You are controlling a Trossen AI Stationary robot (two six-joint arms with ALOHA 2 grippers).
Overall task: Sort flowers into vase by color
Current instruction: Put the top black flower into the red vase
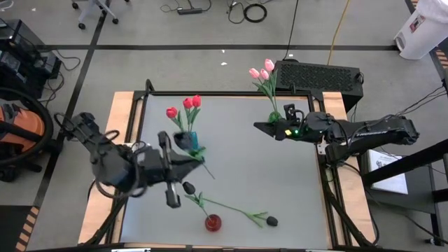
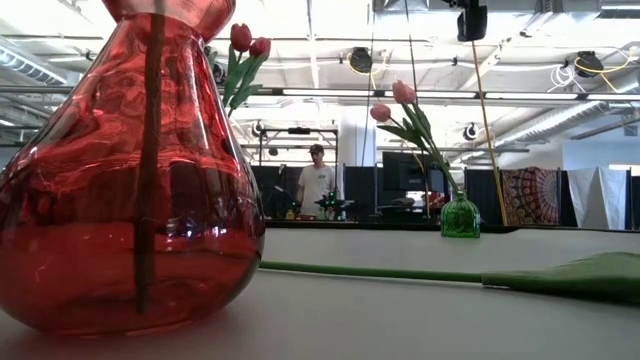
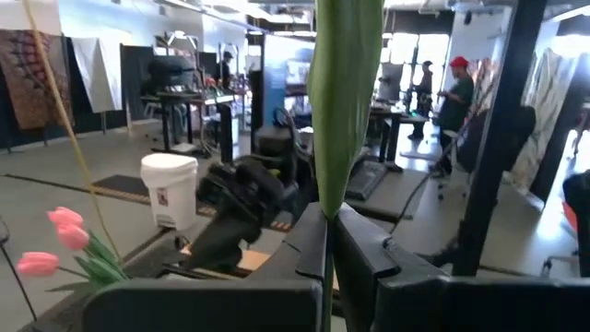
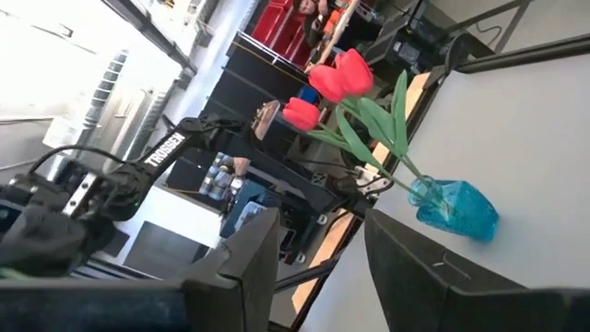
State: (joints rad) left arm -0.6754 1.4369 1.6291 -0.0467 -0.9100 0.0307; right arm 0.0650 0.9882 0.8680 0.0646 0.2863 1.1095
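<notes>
1. High view: left gripper (image 1: 183, 162) is clenched on a black tulip (image 1: 189, 187) left of centre; another black tulip (image 1: 271, 221) lies near the red vase (image 1: 213, 222).
2. Left wrist view: the jaws pinch its green stem (image 3: 341, 111).
3. High view: right gripper (image 4: 318, 254) stands parted, empty, by the far green vase (image 1: 274, 117).
4. Step: carrying; the next move likely calls for lowering the stem into the red vase.

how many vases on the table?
3: blue vase holding red tulips at centre-left, green vase holding pink tulips at the far edge, red vase at the near edge.
</notes>
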